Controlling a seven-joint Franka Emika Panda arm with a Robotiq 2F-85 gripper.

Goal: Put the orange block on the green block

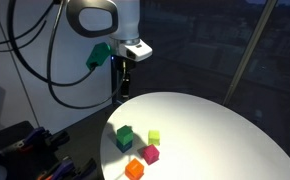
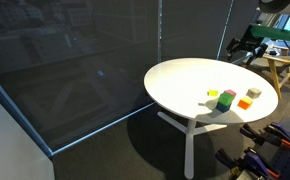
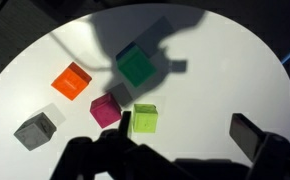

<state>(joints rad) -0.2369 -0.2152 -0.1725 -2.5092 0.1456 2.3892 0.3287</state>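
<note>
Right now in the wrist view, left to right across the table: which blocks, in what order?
grey block → orange block → magenta block. The green block and yellow-green block both lie further right, one above the other in the picture, so they are left unordered.

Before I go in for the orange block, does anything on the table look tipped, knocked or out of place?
Nothing stands out. The orange block, magenta block, yellow-green block and grey block all sit flat on the white table, the green block is stacked on a blue block, and none is tipped.
</note>
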